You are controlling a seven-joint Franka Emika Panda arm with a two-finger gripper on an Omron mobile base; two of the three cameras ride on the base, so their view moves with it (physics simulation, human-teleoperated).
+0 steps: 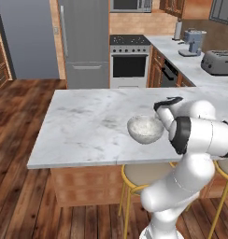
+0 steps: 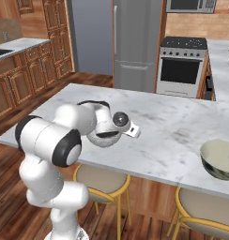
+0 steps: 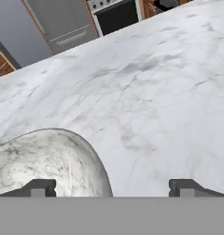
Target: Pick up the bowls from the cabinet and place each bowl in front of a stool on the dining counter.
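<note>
Tool (image 3: pixel 113 187) fingers stand spread wide, gripping nothing; one fingertip (image 3: pixel 39 187) sits over the speckled bowl (image 1: pixel 145 129), the other over bare marble. That empty bowl rests on the surface (image 1: pixel 83 126) near its near edge, above one stool (image 1: pixel 144 175). Second bowl, the cream-inside bowl (image 2: pixel 221 160), also empty, sits further right on the surface above another stool (image 2: pixel 205 210). Two bowls, two stools counted.
</note>
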